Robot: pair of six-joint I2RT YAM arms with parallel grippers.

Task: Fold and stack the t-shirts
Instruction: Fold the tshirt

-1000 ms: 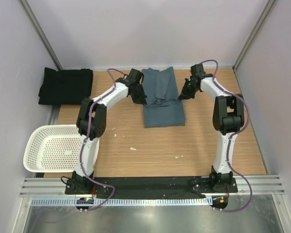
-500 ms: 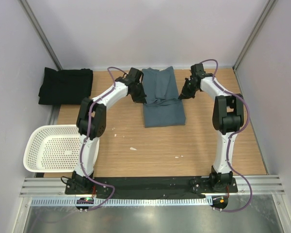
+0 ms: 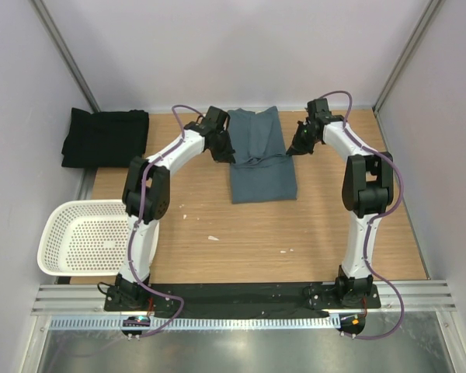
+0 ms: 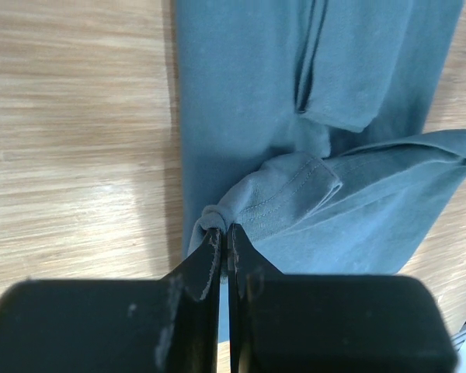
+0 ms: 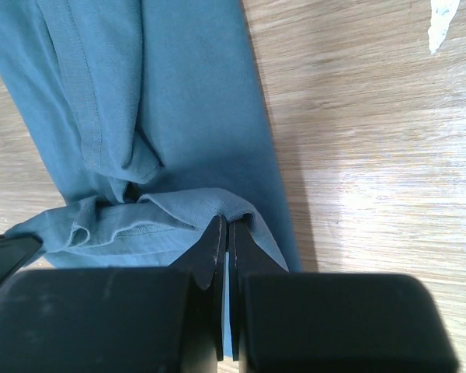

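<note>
**A:** Where is the blue-grey t-shirt (image 3: 258,155)?

**B:** On the far middle of the worktop (image 3: 295,233). It lies as a long, narrow shape running from the back wall toward the arms. Its near half is flat, and across the middle the cloth is rucked up into a ridge.

**A:** And the arms?

**B:** One is on each side of that ridge. The left fingers (image 4: 216,242) are pressed together on a bunched bit of the shirt's left edge. The left wrist camera shows a stitched hem curling out from between the tips. The right fingers (image 5: 217,233) are pinched shut the same way on the opposite edge, with a fold of hem rising to them — no gap shows between either pair.

**A:** Is the cloth lifted?

**B:** Only at the two pinched spots. The rest of it lies on the wood.

**A:** What about the black t-shirt (image 3: 105,138)?

**B:** It is in the far left corner, well apart from the blue-grey one. It sits as a squarish dark heap, partly off the wooden panel, and neither arm is touching it.

**A:** Anything else?

**B:** A white perforated basket (image 3: 89,204) sits at the left, overhanging the worktop's edge beside the left arm — I can see nothing inside it.
</note>
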